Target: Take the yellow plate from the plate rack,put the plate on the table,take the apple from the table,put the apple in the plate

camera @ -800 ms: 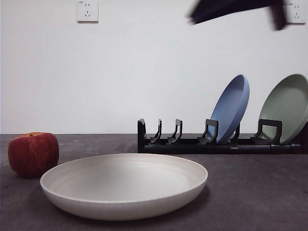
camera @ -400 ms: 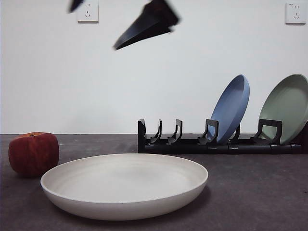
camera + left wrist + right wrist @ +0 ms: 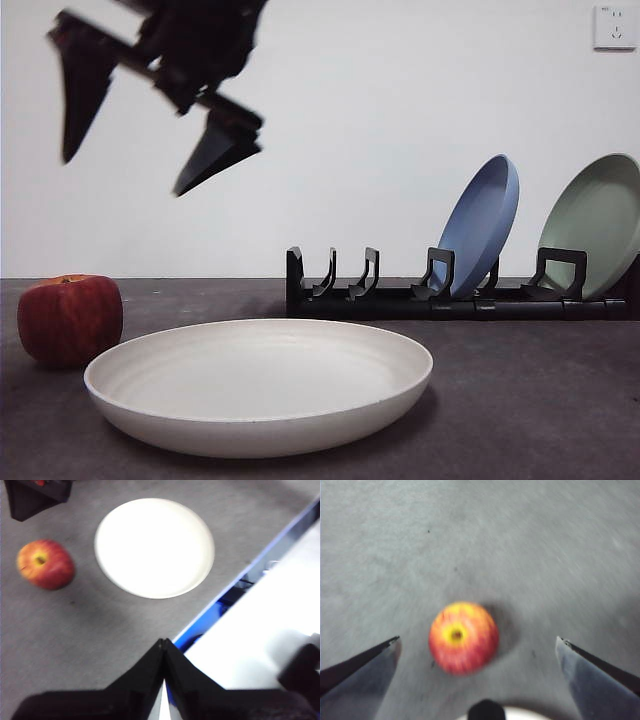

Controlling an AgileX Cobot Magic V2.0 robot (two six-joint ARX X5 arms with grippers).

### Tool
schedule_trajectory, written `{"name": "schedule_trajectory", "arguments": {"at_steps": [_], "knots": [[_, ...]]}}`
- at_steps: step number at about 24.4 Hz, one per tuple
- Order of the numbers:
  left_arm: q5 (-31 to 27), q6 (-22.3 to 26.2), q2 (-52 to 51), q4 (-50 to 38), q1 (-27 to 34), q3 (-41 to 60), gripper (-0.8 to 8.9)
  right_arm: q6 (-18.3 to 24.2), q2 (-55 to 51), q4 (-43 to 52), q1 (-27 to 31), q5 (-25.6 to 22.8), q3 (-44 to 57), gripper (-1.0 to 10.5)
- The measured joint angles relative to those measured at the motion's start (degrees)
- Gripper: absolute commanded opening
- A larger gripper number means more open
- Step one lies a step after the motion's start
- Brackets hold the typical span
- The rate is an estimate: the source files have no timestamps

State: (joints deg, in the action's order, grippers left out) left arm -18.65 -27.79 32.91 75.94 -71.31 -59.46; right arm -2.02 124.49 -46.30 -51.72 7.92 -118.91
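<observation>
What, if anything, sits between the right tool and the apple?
Nothing visible. The right tool hangs open above the apple, which the right wrist view shows lying alone on bare table between the jaws. The plate lies beside the apple, apart from it.

This looks like a robot test room rather than a home kitchen. A bare white wall with two power sockets stands behind a plain dark grey desk. A black robot hand hangs above the few staged dishes and a black plate rack.
</observation>
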Motion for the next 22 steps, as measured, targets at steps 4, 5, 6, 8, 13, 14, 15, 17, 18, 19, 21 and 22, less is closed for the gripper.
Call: {"name": "schedule_trajectory", "arguments": {"at_steps": [4,5,6,8,13,14,15,17,18,19,21,22], "knots": [[-2.6,-1.9,-5.7,0.2,1.2,1.7,-0.05,1.7,5.7,2.3,-3.1,-1.4,-3.0,8.3],[-2.6,-1.9,-6.6,0.2,1.8,1.8,-0.05,1.9,7.0,3.1,-3.7,-1.5,-3.0,8.3],[-2.6,-1.9,-7.0,0.2,2.3,1.8,-0.05,1.9,8.0,3.2,-3.9,-1.9,-3.0,8.3],[-2.2,-2.0,-7.3,0.2,3.6,1.8,-0.05,2.1,9.9,3.1,-4.4,-2.3,-3.0,8.3],[0.7,-2.1,-7.3,0.2,4.6,1.8,-0.06,2.1,12.7,2.1,-4.0,-2.4,-3.0,8.1],[2.6,-2.0,-7.3,0.2,4.6,1.8,-0.06,2.1,12.7,2.4,-3.9,-2.4,-3.0,7.6],[3.7,-2.0,-7.3,0.2,4.6,1.8,-0.06,2.1,12.7,2.5,-3.9,-2.4,-3.0,6.5],[5.0,-1.8,-7.3,0.2,4.6,1.8,-0.06,2.1,12.7,1.6,-3.9,-2.4,-3.0,4.6],[5.8,-1.8,-7.3,0.2,4.6,1.8,-0.06,2.1,12.7,1.1,-3.9,-2.4,-3.0,3.9],[6.0,-1.8,-7.3,0.2,4.6,1.8,-0.06,2.1,12.7,0.8,-4.0,-2.4,-3.0,3.0],[6.1,-1.8,-7.3,0.2,4.6,1.8,-0.06,2.0,12.7,0.3,-3.9,-2.4,-3.0,0.5],[6.6,-1.8,-7.3,0.2,4.6,1.8,-0.06,2.0,12.8,-0.2,-3.9,-2.5,-3.0,-0.1]]}}
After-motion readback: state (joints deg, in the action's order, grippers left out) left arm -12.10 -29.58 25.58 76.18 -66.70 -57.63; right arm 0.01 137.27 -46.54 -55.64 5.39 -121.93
